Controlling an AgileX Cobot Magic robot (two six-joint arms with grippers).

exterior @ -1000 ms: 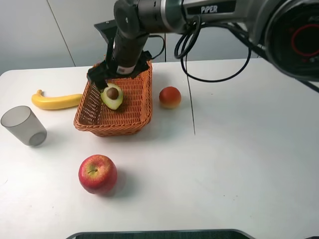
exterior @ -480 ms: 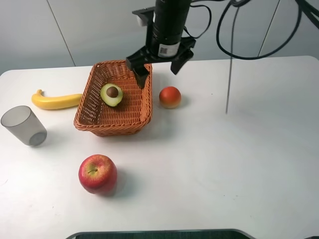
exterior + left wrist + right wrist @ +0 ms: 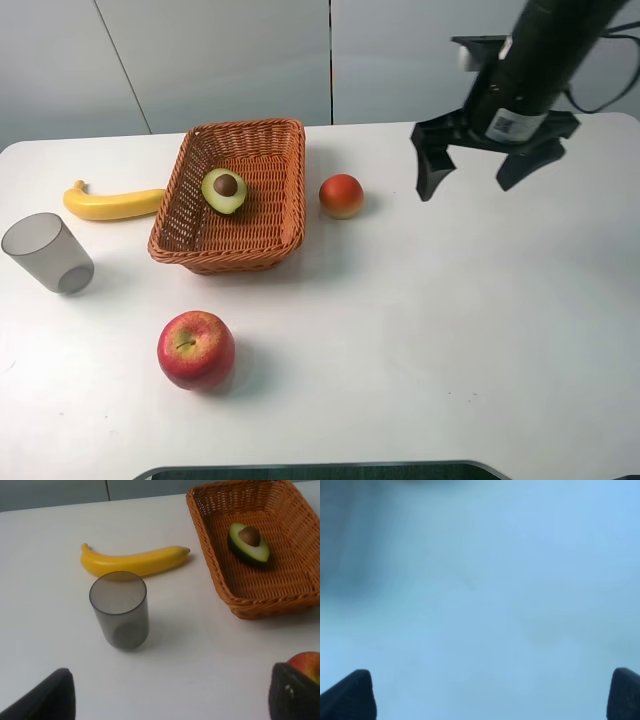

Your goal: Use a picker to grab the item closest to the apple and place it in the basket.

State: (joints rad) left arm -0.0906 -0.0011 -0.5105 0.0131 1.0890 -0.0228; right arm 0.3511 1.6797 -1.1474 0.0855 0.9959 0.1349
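Observation:
A halved avocado (image 3: 225, 192) with its brown pit lies inside the orange wicker basket (image 3: 178, 195) at the back left; the left wrist view shows the avocado (image 3: 248, 542) in the basket (image 3: 220, 582) too. The red apple (image 3: 196, 348) sits alone near the front left, and a sliver of the apple (image 3: 306, 664) peeks past a left fingertip. My right gripper (image 3: 466, 186) hangs open and empty above the table, well right of the basket. The left gripper (image 3: 170, 705) is open and empty, out of the exterior view.
A yellow banana (image 3: 112, 203) lies left of the basket. A grey translucent cup (image 3: 46, 252) stands at the far left. A small red-orange fruit (image 3: 341, 195) sits just right of the basket. The right wrist view is blurred and shows only bare table.
My right arm has lifted out of the basket and swung far to the right, open. The avocado stays in the basket. Everything else is where it was.

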